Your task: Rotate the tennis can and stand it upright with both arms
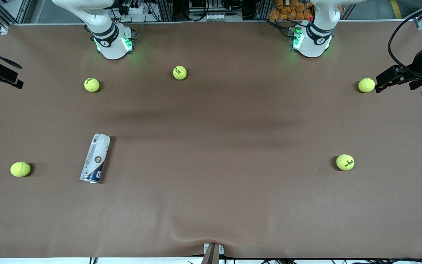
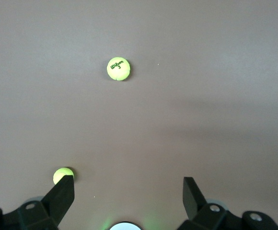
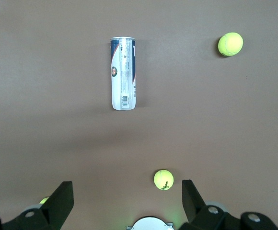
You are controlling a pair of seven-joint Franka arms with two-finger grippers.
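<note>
The tennis can (image 1: 95,158) lies on its side on the brown table, toward the right arm's end, its silvery rim end nearer to the front camera. The right wrist view shows the tennis can (image 3: 123,73) whole, with its white and dark-blue label and red logo. My right gripper (image 3: 127,184) hangs open and empty high over the table close to its own base, well away from the can. My left gripper (image 2: 128,181) is likewise open and empty, high over the table near its base. Both grippers show in the front view.
Several yellow-green tennis balls lie scattered: one (image 1: 20,169) beside the can, one (image 1: 92,84) and another (image 1: 180,72) near the right arm's base, one (image 1: 366,85) and one (image 1: 345,162) toward the left arm's end. My black grippers (image 1: 398,75) jut in at both table ends.
</note>
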